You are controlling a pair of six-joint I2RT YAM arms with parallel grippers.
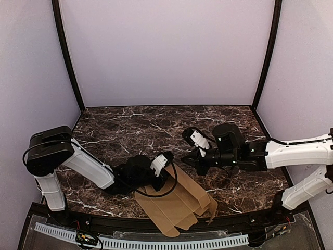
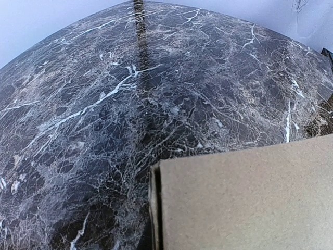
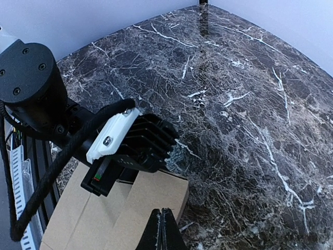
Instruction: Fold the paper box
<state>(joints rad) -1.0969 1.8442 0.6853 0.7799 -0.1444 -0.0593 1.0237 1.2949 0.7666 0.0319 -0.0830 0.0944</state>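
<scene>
The paper box [image 1: 177,205], a tan cardboard sheet with creased panels and notched flaps, lies at the near edge of the dark marble surface [image 1: 135,127], about midway along it, with its near part hanging over that edge. A flap on its right side stands up a little from the rest. The left claw [image 1: 162,178] sits on the box's far left corner and is closed. In the left wrist view cardboard covers its fingers, so I cannot tell whether it pinches the sheet or only presses on it. The right claw [image 3: 162,232] hovers just beyond the box's far edge, near the left claw, its tips pressed together with nothing between them
</scene>
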